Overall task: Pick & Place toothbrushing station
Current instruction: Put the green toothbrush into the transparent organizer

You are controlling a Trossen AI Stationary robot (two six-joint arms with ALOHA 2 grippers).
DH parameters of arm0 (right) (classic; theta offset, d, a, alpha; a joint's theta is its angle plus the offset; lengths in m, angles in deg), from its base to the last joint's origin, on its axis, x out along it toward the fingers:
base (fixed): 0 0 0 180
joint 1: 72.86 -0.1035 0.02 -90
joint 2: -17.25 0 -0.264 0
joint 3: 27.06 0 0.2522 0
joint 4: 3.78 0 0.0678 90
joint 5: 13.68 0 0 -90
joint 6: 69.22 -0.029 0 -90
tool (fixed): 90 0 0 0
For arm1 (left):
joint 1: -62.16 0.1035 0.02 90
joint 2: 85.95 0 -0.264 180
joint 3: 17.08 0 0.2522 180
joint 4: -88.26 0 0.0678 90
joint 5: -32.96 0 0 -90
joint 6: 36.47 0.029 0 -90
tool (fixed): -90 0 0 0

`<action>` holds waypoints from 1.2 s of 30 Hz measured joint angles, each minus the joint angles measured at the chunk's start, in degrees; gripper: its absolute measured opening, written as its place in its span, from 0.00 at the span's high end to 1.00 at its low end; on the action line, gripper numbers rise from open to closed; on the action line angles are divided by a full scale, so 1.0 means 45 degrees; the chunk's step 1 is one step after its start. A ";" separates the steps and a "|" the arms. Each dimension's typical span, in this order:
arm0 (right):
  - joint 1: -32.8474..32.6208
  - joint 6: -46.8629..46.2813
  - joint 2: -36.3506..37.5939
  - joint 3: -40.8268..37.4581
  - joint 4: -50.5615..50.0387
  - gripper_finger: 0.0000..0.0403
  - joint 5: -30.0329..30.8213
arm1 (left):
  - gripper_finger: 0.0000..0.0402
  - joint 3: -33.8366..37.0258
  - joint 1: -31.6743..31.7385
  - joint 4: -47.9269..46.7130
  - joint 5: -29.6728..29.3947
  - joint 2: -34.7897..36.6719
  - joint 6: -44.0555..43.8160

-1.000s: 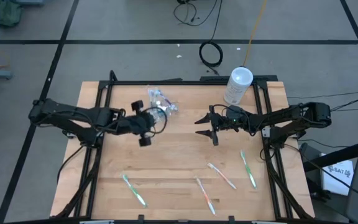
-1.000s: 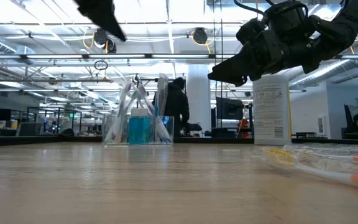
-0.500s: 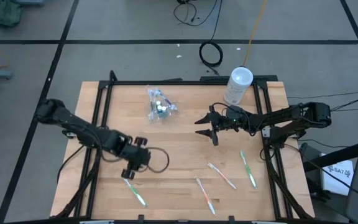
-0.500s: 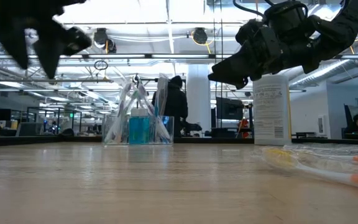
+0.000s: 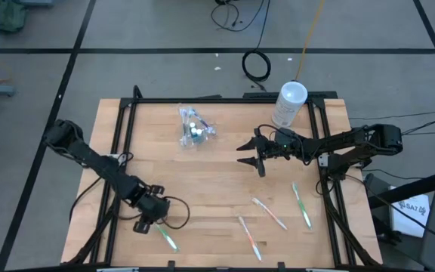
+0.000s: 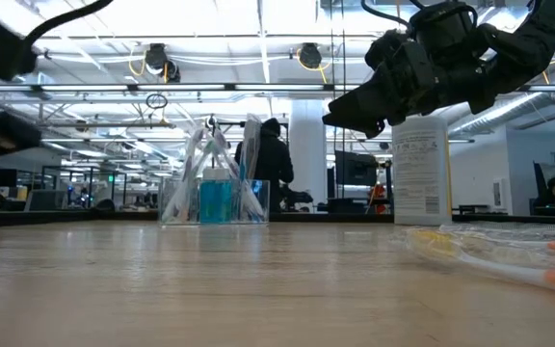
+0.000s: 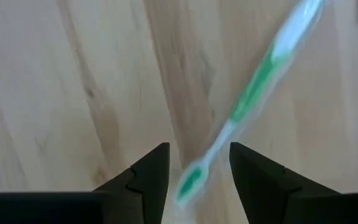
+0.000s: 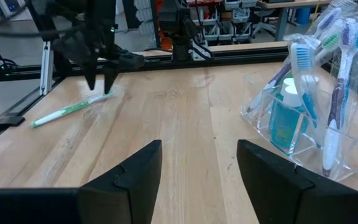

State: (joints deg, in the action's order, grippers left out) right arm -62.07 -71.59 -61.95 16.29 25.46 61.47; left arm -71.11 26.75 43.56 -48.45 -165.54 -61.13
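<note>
- Wooden tabletop (image 5: 225, 174) under me, framed by dark rails, with grey floor all round and a whitish canister (image 5: 288, 103) at its far right corner.
- A second ago my left gripper (image 5: 148, 220) hung near the clear holder (image 5: 194, 127) at the far edge; since then it has swung across to the near left corner.
- There it hangs right over a green-and-white toothbrush (image 7: 247, 99), with my fingers (image 7: 148, 171) spread and standing on either side of one end of the brush. Nothing is pinched yet.
- As I judge it, one delivery is over and the next pick is starting: I need to drop a little and close on that handle.
- The holder stands upright near the far edge, left of centre, holding several brushes and small teal bottles (image 8: 284, 121).
- Three more toothbrushes lie loose toward the near right: an orange-tipped one (image 5: 269, 213), another (image 5: 249, 237) near the front edge, and a green one (image 5: 301, 205) closest to the right rail.
- My right gripper (image 5: 252, 156) waits above the middle of the tabletop, fingers spread and empty.
</note>
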 joint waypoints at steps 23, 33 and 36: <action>0.0000 0.0000 0.0000 0.0000 -0.0005 0.50 0.0000 | 0.62 0.1603 -0.1378 0.0369 -0.0497 0.0039 0.1348; 0.0000 0.0005 0.0000 0.0000 -0.0005 0.50 0.0000 | 0.91 0.1617 -0.1368 0.0469 -0.1254 0.0024 0.0760; -0.0003 0.0005 0.0000 0.0000 -0.0005 0.50 0.0000 | 0.95 0.1594 -0.1378 0.0673 -0.1550 0.0020 0.0312</action>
State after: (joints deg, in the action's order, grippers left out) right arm -62.08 -71.57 -61.95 16.29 25.44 61.47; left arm -63.94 20.55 46.58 -55.42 -165.45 -59.73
